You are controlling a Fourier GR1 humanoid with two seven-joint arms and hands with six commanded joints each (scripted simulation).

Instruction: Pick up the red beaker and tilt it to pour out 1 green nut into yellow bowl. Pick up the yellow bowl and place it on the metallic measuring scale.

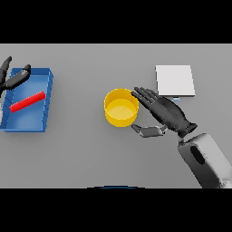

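Observation:
A yellow bowl (121, 108) stands near the middle of the grey table; I cannot make out a nut inside it. My right hand (167, 113) is just right of the bowl, fingers straight and reaching to its rim, thumb spread out below toward the bowl's base. It holds nothing. The metallic measuring scale (175, 80), a pale square plate, lies behind the right hand. A red bar-shaped object (27, 101), the only red thing in view, lies tilted in a blue tray (49, 97) at the far left. My left hand (13, 78) hovers over the tray's back left corner with fingers extended.
The blue tray has raised walls and sits near the table's left edge. A small bluish tab (176, 99) shows at the scale's front edge.

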